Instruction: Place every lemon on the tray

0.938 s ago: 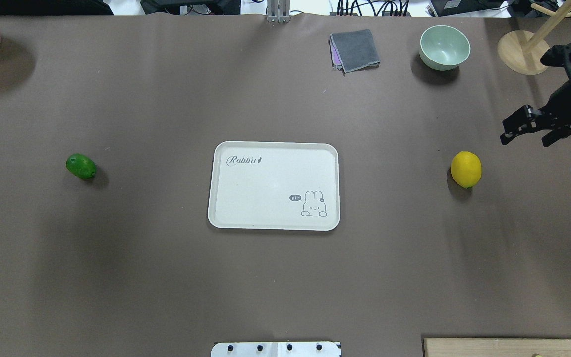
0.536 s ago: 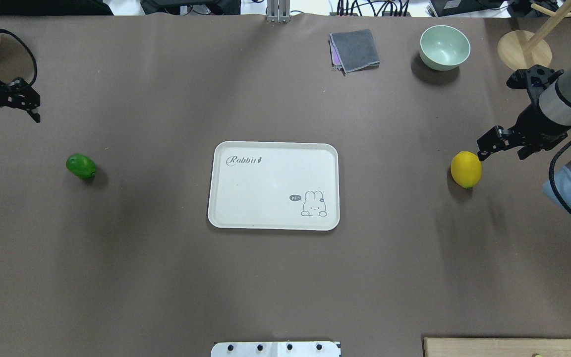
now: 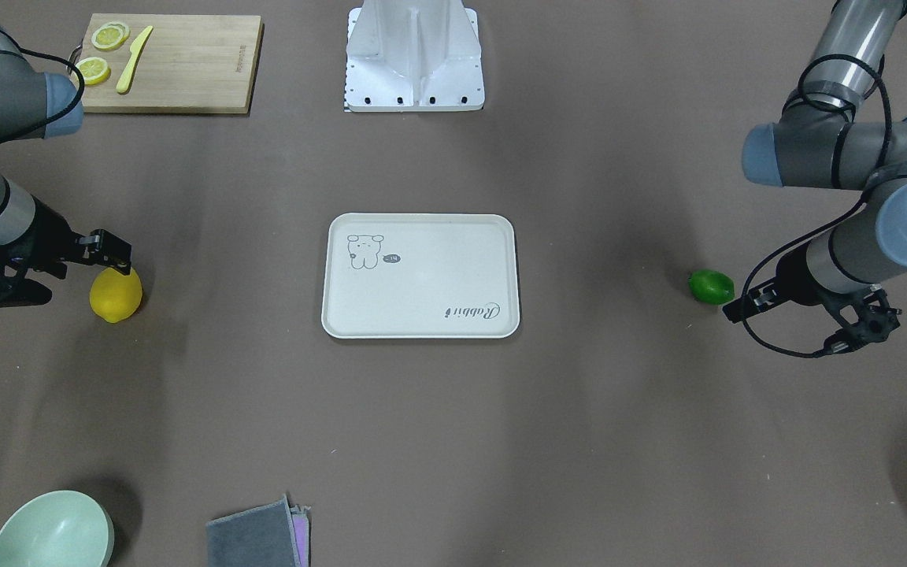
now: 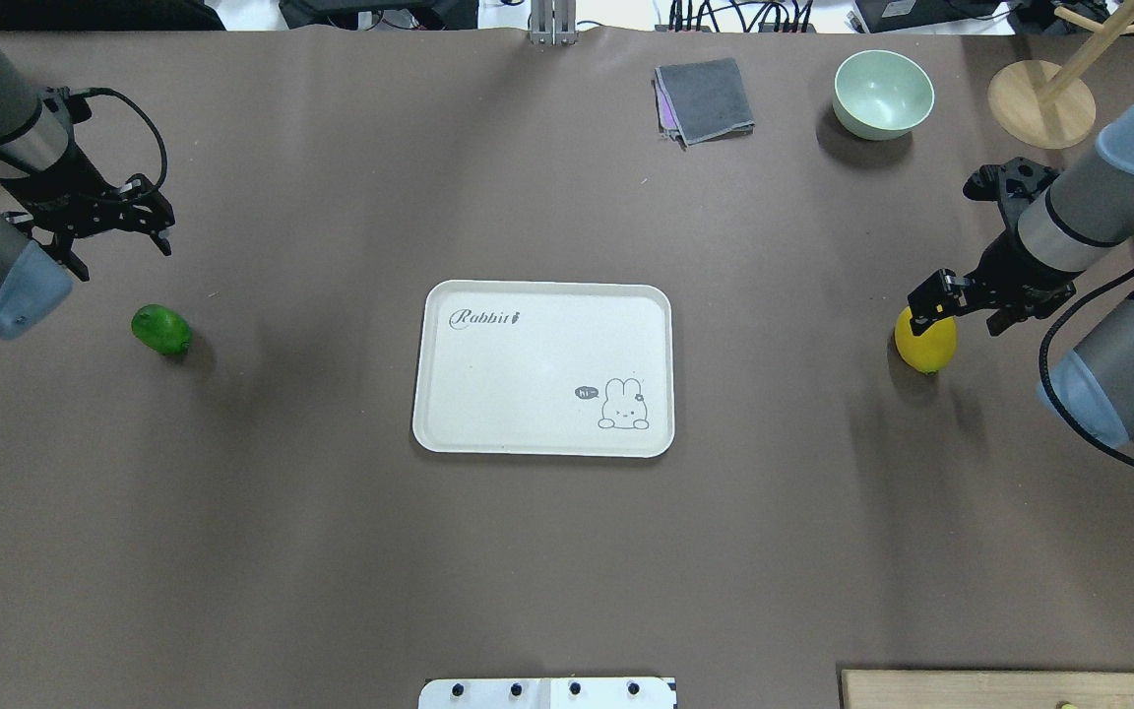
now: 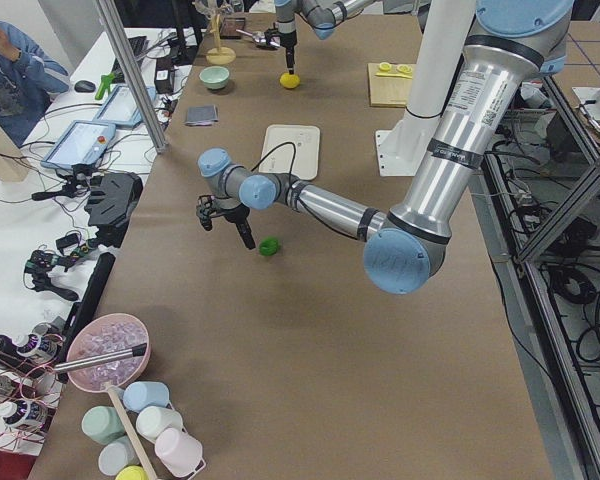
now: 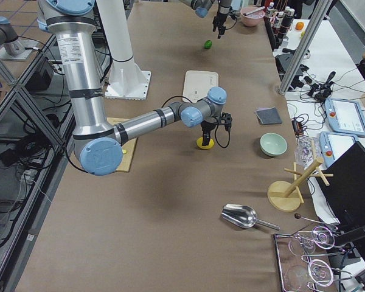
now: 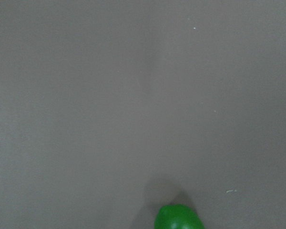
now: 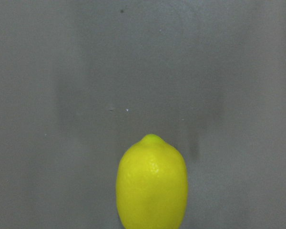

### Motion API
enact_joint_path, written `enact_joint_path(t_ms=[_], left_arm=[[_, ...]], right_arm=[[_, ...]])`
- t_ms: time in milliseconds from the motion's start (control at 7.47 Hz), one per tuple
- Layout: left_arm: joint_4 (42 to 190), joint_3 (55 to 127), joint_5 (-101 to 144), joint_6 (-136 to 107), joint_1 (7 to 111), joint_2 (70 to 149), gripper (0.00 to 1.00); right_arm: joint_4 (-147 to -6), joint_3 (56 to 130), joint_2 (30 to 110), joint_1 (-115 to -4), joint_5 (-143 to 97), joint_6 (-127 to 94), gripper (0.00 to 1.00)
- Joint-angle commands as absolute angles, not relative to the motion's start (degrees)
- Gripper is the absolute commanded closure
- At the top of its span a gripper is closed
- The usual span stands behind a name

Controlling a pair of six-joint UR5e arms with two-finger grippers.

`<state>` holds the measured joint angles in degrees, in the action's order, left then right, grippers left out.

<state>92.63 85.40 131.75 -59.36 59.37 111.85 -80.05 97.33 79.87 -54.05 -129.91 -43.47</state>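
Observation:
The yellow lemon lies on the table right of the off-white tray, which holds nothing. The green lemon lies left of the tray. My right gripper is open and hangs just above the yellow lemon's right side, one finger over its top. The right wrist view shows the yellow lemon low in the middle. My left gripper is open and hangs beyond the green lemon, apart from it. The left wrist view shows the green lemon only at its bottom edge.
A green bowl, a grey cloth and a wooden stand are at the far right. A cutting board with lemon slices and a knife lies near the robot's base.
My right gripper has moved left and towards the robot, onto the yellow lemon's edge. My left arm has come into view and moved right, towards the green lemon. Neither lemon has moved.

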Motion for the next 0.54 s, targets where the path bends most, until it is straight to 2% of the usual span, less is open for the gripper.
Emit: enact_joint_path(t_ms=[0,402], left_arm=[[93.86,86.74,130.96,-63.97,57.58,110.75,0.03],[107.45,87.8,129.3,-73.63,54.33,104.17,0.03]], right_arm=[[-79.28,95.19,78.84,-53.09,-129.81,-44.3,0.0],[-79.28,93.26,78.14,-51.6,-128.23,-44.3,0.0]])
